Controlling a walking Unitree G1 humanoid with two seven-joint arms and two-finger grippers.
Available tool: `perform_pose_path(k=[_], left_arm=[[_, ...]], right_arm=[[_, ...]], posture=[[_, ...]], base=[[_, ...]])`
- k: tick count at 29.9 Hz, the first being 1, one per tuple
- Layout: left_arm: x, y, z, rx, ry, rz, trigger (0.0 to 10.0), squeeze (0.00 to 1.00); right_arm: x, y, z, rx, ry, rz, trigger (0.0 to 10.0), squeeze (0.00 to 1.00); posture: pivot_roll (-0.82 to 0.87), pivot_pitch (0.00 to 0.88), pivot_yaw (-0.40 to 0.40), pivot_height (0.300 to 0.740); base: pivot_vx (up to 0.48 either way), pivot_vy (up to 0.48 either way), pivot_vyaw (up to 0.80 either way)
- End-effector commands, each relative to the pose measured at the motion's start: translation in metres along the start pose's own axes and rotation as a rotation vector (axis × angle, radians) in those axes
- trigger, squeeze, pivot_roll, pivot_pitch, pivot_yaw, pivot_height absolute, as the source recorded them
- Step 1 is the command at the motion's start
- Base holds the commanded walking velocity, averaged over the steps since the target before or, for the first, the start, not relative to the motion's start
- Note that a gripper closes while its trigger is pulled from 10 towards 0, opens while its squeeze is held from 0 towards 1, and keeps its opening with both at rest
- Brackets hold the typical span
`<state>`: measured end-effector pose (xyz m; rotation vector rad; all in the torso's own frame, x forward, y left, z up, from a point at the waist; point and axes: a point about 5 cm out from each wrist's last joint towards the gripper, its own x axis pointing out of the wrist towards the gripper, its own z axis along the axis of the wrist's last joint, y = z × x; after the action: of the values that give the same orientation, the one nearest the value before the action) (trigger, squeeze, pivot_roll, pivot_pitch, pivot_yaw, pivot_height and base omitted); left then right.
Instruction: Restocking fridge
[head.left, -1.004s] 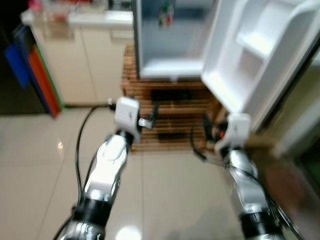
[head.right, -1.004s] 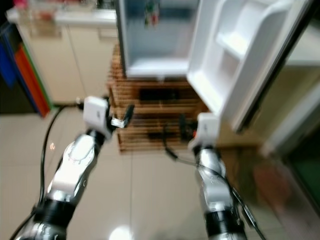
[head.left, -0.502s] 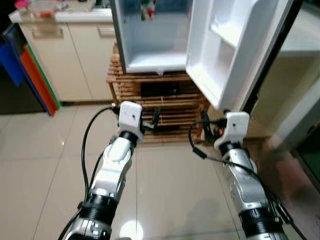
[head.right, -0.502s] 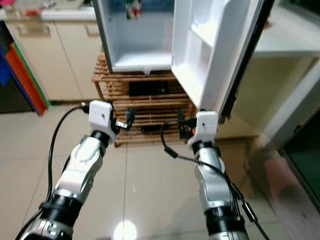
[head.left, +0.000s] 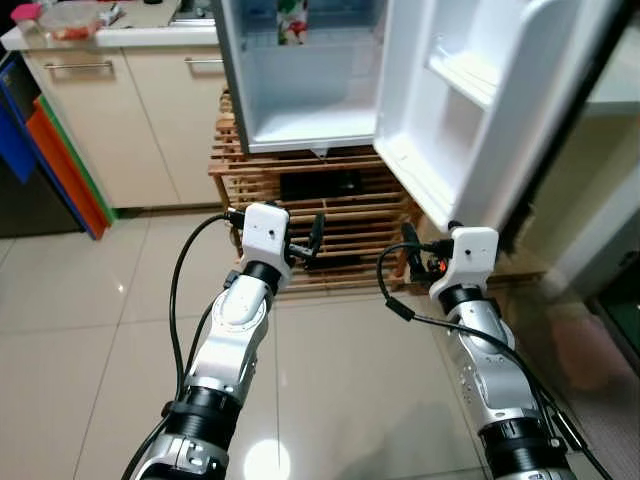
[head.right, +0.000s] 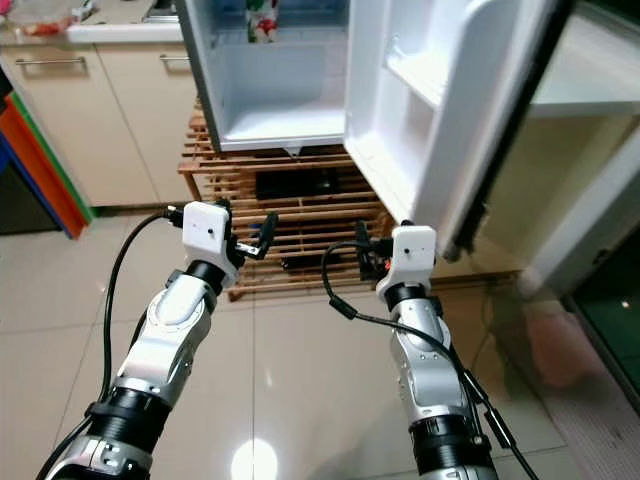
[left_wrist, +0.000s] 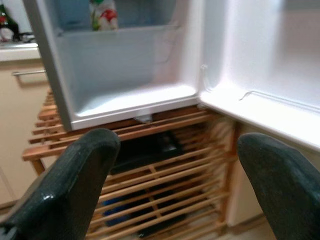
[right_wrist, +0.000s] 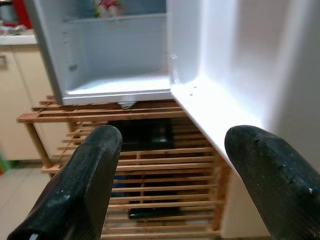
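The fridge (head.left: 300, 80) is standing open on a wooden rack (head.left: 340, 215), ahead of and above both grippers. The left gripper (head.left: 312, 238) and right gripper (head.left: 410, 250) are hovering before the rack, both spread wide and holding nothing. A carton (head.left: 291, 22) is sitting inside the fridge, well apart from them.

Our head camera steadied and its blur cleared as we faced the open fridge (head.left: 300, 90), which stayed about as high in view with its door (head.left: 480, 110). Our left tool (head.left: 305, 240) and right tool (head.left: 415, 255) kept their raised, parted pose before the wooden rack (head.left: 330, 200).
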<state>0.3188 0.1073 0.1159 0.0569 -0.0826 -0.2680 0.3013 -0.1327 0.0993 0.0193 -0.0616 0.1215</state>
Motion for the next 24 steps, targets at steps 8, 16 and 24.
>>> perform_pose_path(k=[8,16,24], left_arm=[[0.0050,-0.0150,0.0067,0.012,-0.036,-0.080,10.0,0.00],[0.0038,-0.0156,0.0108,0.006,-0.074,-0.095,10.0,0.00],[0.0047,-0.0158,0.0107,-0.004,-0.074,-0.094,10.0,0.00]], right_arm=[[-0.0041,-0.0087,-0.0032,-0.015,0.014,-0.027,10.0,0.00],[-0.0068,-0.0083,-0.0062,-0.015,0.025,-0.028,10.0,0.00],[-0.0076,-0.0100,-0.0074,-0.019,0.029,-0.029,10.0,0.00]], posture=[[-0.06,0.000,0.019,0.740],[-0.07,0.000,0.023,0.740],[-0.07,0.000,0.023,0.740]], base=[[0.152,-0.040,0.00],[0.000,-0.114,0.00],[0.064,-0.430,0.00]])
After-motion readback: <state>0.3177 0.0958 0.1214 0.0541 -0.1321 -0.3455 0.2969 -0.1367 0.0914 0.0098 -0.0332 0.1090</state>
